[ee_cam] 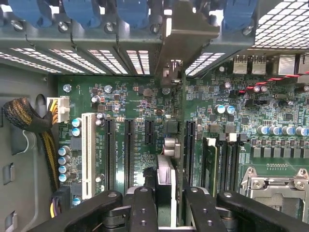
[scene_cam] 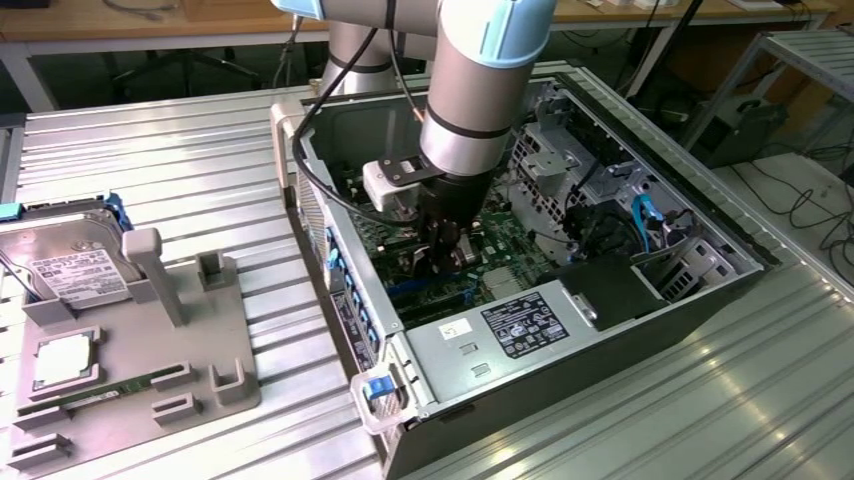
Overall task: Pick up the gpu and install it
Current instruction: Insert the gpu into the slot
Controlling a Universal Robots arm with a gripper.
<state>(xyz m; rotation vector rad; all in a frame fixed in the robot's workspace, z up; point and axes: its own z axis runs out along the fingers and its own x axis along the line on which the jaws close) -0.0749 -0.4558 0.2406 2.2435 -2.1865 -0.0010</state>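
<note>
Gpu [ee_cam: 166,159]: install step, held edge-on in gripper [ee_cam: 165,203] fingers above motherboard [ee_cam: 135,104]; needs slot alignment, straight seating.

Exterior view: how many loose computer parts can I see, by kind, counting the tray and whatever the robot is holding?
hard drive: 1
square silver chip: 1
green memory stick: 1
gpu, held: 1
Total: 4

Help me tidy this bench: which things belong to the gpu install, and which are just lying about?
Job: gpu, held in the jaws of the gripper; open computer case; motherboard slots.
Lying about: hard drive, memory stick, silver chip, all on the grey tray.
</note>
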